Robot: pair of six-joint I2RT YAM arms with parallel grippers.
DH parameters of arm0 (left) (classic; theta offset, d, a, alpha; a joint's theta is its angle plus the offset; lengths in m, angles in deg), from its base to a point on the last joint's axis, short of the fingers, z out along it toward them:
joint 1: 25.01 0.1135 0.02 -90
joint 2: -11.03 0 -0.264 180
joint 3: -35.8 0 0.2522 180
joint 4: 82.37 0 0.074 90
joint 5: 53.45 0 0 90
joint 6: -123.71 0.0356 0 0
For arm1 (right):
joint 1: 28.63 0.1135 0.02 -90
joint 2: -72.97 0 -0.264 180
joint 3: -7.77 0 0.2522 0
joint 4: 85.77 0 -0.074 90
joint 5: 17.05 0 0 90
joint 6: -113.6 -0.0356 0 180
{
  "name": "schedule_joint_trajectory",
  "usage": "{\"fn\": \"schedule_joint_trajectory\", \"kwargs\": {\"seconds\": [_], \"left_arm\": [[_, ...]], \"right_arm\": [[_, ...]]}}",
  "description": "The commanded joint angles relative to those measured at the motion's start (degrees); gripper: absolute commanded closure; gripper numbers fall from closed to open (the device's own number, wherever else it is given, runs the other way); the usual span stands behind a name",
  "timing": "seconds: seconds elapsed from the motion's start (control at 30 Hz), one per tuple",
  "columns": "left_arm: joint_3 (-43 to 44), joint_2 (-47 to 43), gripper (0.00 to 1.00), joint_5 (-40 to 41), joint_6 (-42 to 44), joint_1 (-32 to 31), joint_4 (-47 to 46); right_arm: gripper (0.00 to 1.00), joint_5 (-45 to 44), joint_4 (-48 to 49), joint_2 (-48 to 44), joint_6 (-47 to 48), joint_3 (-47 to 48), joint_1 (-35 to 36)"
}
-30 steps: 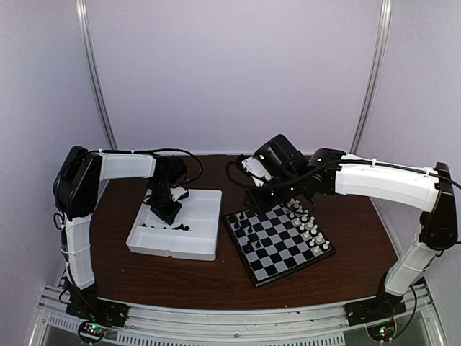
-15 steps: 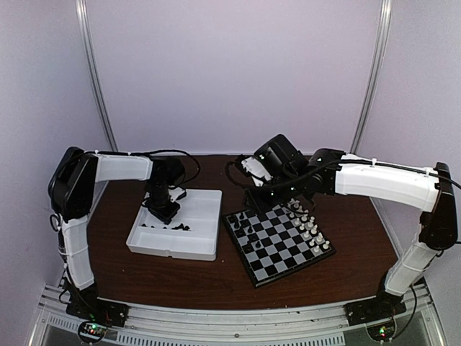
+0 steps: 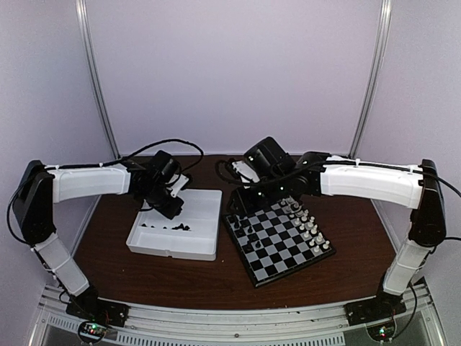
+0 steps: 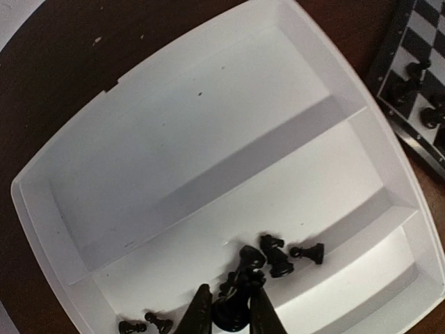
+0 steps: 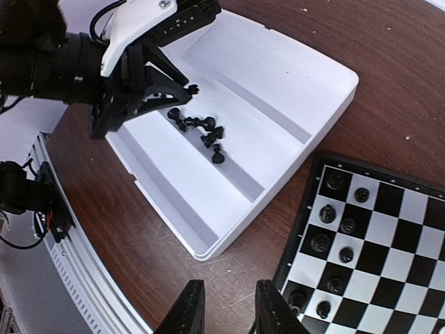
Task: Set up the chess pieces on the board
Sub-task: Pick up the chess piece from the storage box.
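So my left gripper (image 4: 228, 306) was clenched on a black chess piece (image 4: 233, 317) just above the tray (image 4: 208, 139), my right gripper (image 5: 229, 292) slack and empty, and next, I judged, it needed carrying to the board (image 5: 407, 212).

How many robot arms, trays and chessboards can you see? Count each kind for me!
white and black robot arms: 2
white partitioned plastic tray: 1
black and grey-white checkered chessboard: 1
Total: 4
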Motion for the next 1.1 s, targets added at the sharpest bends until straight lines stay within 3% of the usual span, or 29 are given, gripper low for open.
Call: {"fn": "schedule_joint_trajectory", "kwargs": {"seconds": [0.0,0.3,0.4,0.53,1.07], "left_arm": [[-5.19,-6.75,0.86,-5.55,1.32,-4.59,-14.91],[-15.39,-16.02,0.86,-19.22,0.48,-8.48,-32.59],[-17.34,-16.16,0.86,-22.97,0.61,-8.95,-37.71],[-17.26,-15.75,0.86,-23.98,1.3,-9.22,-38.5],[-15.7,-13.8,0.86,-26.99,2.41,-9.34,-37.43]], "right_arm": [[0.72,6.35,4.98,2.35,-8.44,2.84,-0.25],[0.71,13.49,13.82,1.61,-17.79,-1.69,-2.63],[0.64,14.72,15.43,1.46,-20.06,-2.53,-3.41],[0.6,14.48,16.19,1.17,-21.01,-3.09,-3.56],[0.64,20.11,21.26,5.68,-26.01,-3.12,-3.6]]}}
